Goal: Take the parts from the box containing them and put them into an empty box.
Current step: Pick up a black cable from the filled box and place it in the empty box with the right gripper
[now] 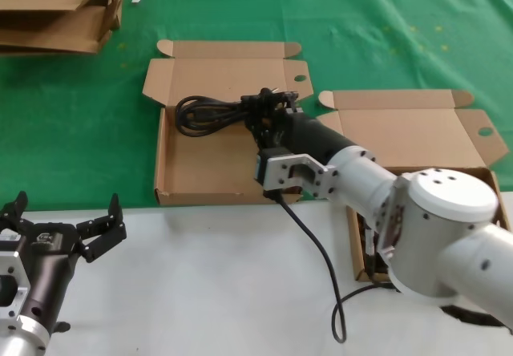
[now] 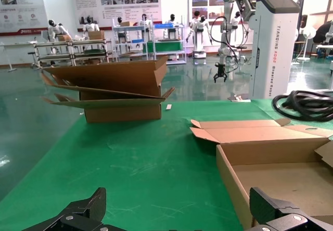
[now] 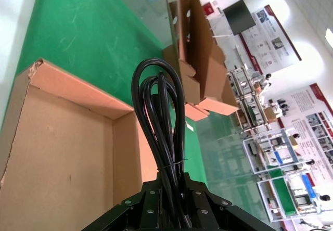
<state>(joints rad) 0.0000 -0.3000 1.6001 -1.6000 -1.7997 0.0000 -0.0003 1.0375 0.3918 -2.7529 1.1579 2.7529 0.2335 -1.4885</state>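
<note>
My right gripper [image 1: 264,112] is shut on one of the parts, a black looped cable bundle [image 1: 207,114], and holds it over the far half of the empty box [image 1: 200,167]. In the right wrist view the cable [image 3: 158,111] rises in loops from between the fingers of the gripper [image 3: 171,192] above the box's bare floor [image 3: 62,137]. The box containing the parts [image 1: 409,131] stands at the right with its lid open; my right arm hides most of its tray. My left gripper [image 1: 62,221] hangs open over the white table at the near left, holding nothing.
Open cardboard boxes [image 1: 56,11] are stacked at the back left on the green mat [image 1: 80,131]. A black robot cord [image 1: 314,248] trails over the white table [image 1: 200,284] in front. The left wrist view shows the empty box's near wall [image 2: 231,181] and the hanging cable [image 2: 304,105].
</note>
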